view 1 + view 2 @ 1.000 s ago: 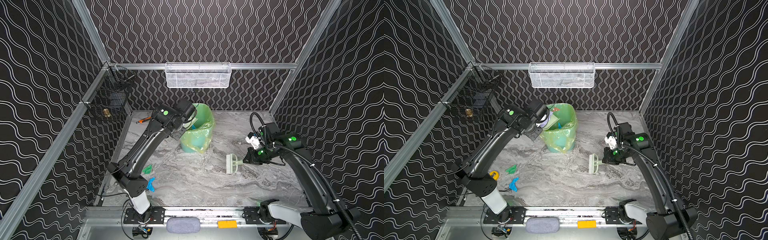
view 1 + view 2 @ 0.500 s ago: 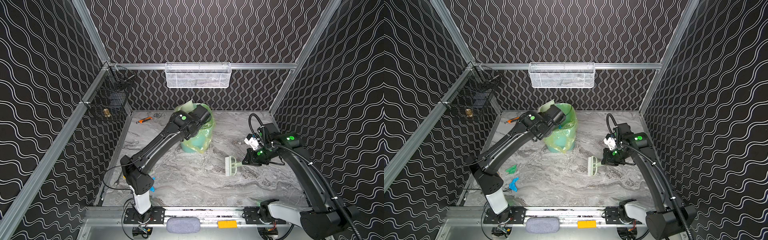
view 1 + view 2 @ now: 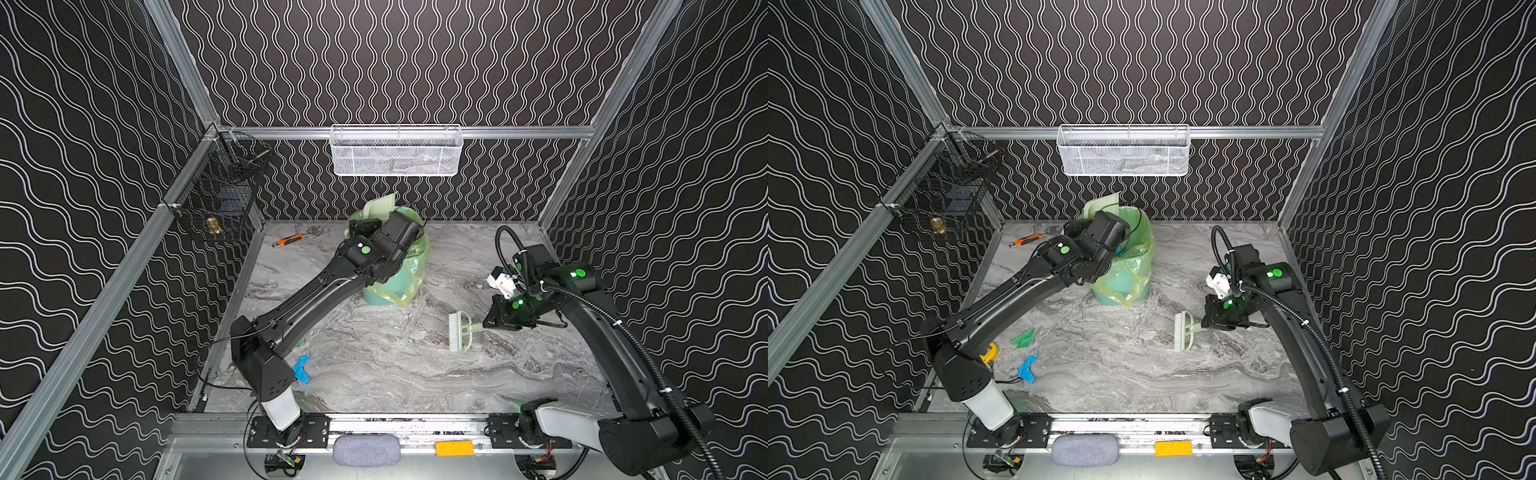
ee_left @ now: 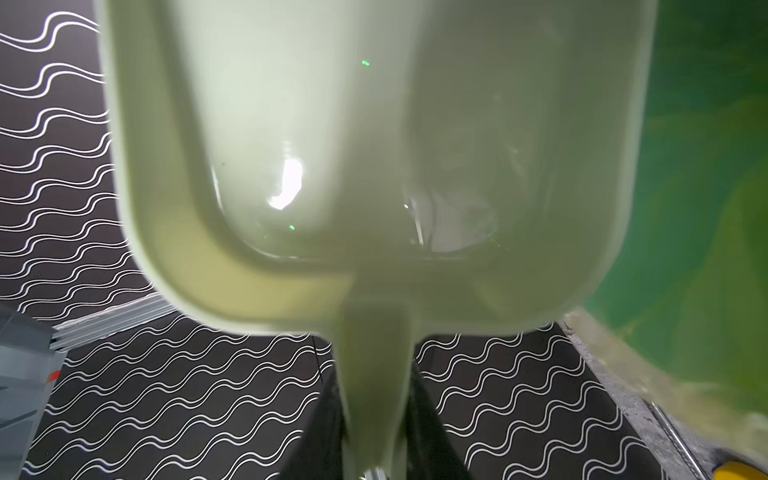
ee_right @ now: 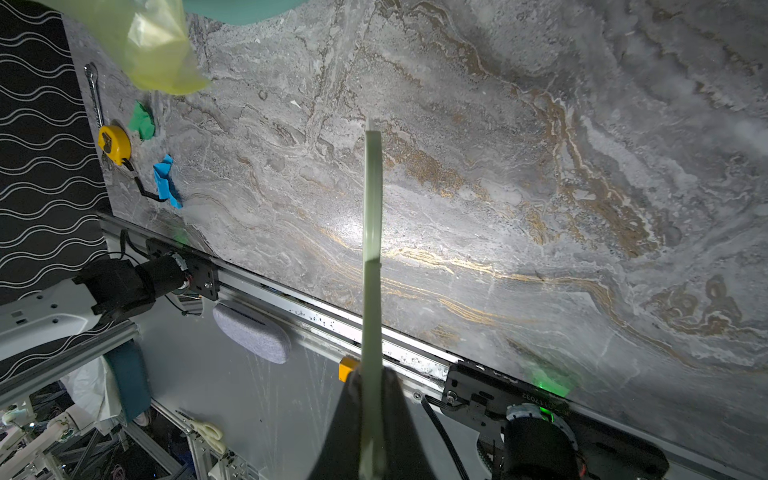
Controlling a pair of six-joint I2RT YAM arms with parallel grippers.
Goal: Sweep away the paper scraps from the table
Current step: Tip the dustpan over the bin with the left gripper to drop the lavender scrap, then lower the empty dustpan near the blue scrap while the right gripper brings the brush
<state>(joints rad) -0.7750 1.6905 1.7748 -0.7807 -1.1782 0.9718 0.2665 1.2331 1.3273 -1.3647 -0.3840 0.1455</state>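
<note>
Though L arm [image 3: 299, 307] mostly hides it, R wrist shows green scrap [image 5: 142, 121].

Here's the grey marbled desk [image 3: 395, 374], aluminium rails round it. At the back stands a teal bin [image 3: 1119, 291] lined with a yellow-green bag. Left of it, near the back corner, lies an orange-handled wrench [image 3: 291, 240]. Down the left side there's a green paper scrap [image 3: 1023, 338], a blue paper scrap [image 3: 1027, 369] near it but apart, and a yellow tape measure [image 3: 989, 353] by the edge. A slim silver spanner [image 5: 93, 89] lies along that edge too.
</note>
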